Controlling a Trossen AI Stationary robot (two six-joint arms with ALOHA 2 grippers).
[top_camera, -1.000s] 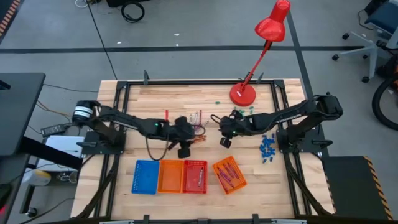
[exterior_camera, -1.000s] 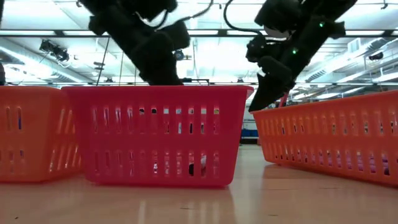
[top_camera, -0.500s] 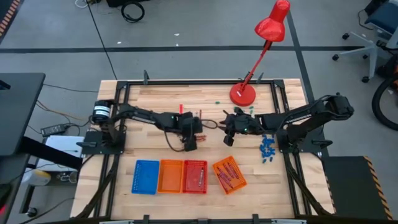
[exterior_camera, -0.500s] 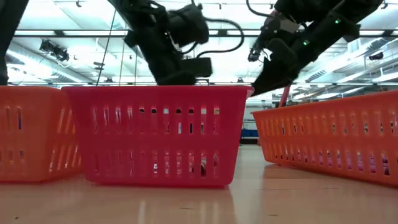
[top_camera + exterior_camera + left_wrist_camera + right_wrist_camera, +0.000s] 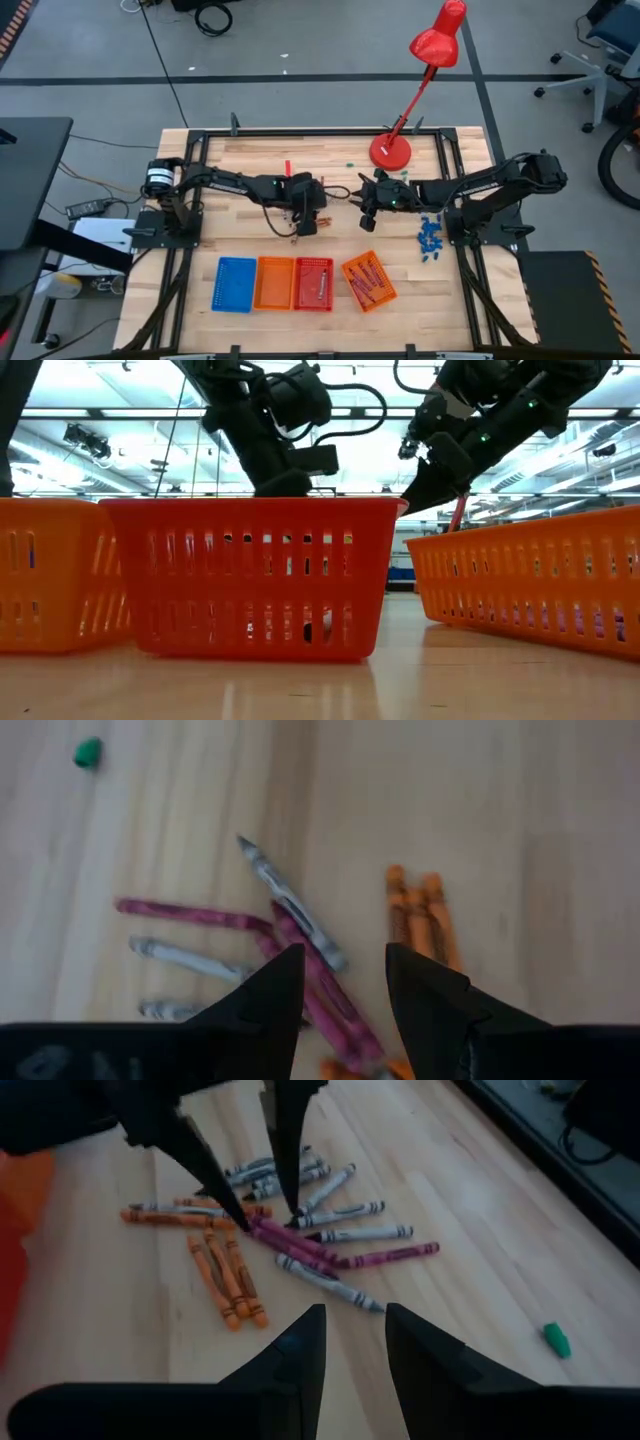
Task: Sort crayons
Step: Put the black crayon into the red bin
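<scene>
I see a pale blond wood table [image 5: 250,160] framed in black. Loose crayons [image 5: 290,1240] near its middle come in grey with dark wrapper markings, orange, and red-pink to purple. My arms are dark, almost black, and so are the left gripper [image 5: 345,982] and right gripper [image 5: 355,1338]. Along the near edge I count a blue basket [image 5: 234,283], an orange basket [image 5: 274,283], a red basket [image 5: 313,283] and a second orange basket [image 5: 369,281] showing orange and pink sticks inside. A bright red lamp [image 5: 425,60] stands at the far edge. Small blue bits [image 5: 431,236] lie by the right edge; a few green bits sit apart.
</scene>
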